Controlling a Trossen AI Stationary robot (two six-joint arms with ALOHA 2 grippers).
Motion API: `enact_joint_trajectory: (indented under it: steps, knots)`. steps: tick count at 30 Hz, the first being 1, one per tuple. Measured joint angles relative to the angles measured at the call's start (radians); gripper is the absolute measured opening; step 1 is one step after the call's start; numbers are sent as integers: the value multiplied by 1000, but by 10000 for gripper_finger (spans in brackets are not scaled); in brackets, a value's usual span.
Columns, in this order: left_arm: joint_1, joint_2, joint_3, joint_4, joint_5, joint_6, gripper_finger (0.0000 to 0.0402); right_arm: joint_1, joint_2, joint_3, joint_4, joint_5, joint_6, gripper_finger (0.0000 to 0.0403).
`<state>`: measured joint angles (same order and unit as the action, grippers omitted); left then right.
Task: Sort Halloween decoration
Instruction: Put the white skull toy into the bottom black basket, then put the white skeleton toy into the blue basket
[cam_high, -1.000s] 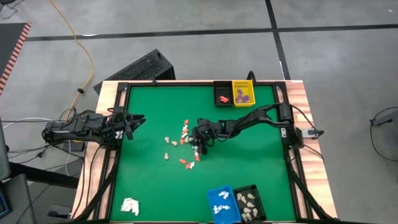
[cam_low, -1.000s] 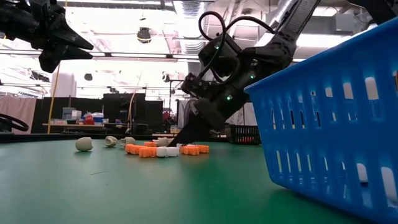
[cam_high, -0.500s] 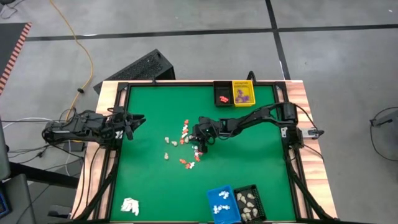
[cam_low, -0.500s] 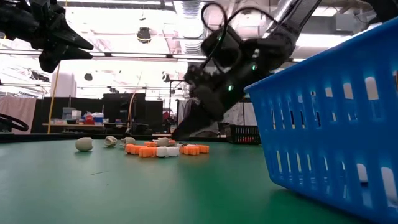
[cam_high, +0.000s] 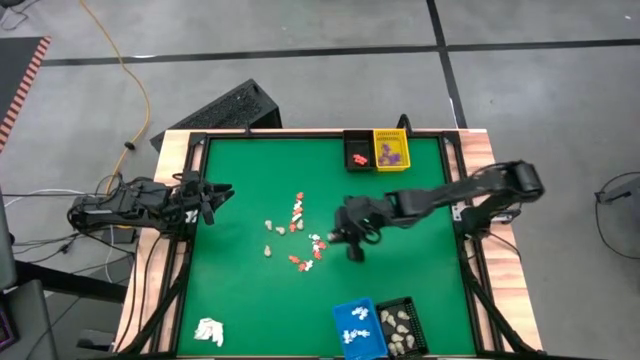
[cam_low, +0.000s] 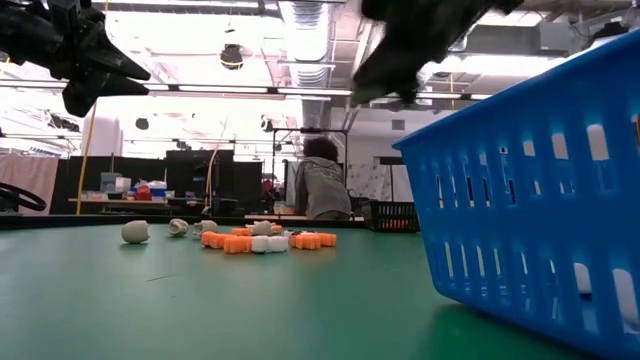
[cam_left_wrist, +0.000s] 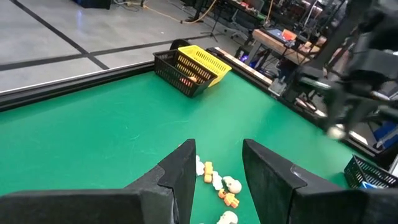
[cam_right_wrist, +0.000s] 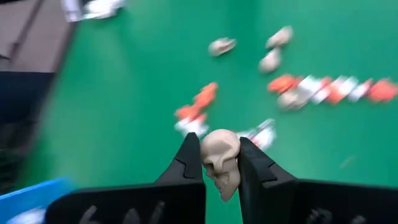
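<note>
The right gripper (cam_right_wrist: 219, 163) hangs above the green table (cam_high: 250, 290), its arm reaching in from the right edge with the elbow raised over that side. Its two dark fingers (cam_right_wrist: 188, 163) stand close together — pinched on a small beige skull piece (cam_right_wrist: 221, 160) that fills the gap between them (its lower end pokes out past the tips). The left gripper (cam_left_wrist: 217, 163) waits at the left edge, arm stretched low and level, fingers parted — nothing between them.

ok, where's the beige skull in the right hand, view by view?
High view: small pale blob at the right hand's fingertips, mid-mat.
Low view: cannot pick it out; hand blurred at top.
Left wrist view: pale blob under the far arm, probably the skull.
Right wrist view: skull clamped between the fingers.
Shared landmark: orange-and-white pieces on mat.
</note>
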<state>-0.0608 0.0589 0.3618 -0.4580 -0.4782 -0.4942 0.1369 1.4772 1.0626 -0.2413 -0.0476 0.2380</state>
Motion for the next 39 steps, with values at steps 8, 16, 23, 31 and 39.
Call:
enact_joint_trajectory:
  steps: [8,16,23,31,39]
  knots:
    - [0,0,0,0,-2,-2,121,284,-110,0,-167,-2,449,44]
    - [0,0,0,0,-7,-7,121,554,-81,0,-209,29,908,44]
    - [0,0,0,0,-81,-8,121,665,-13,0,-281,49,1149,48]
    - [0,0,0,0,-84,-20,121,673,17,0,-302,17,1281,110]
    - [0,0,0,0,-83,-22,121,665,16,0,-337,-23,1252,191]
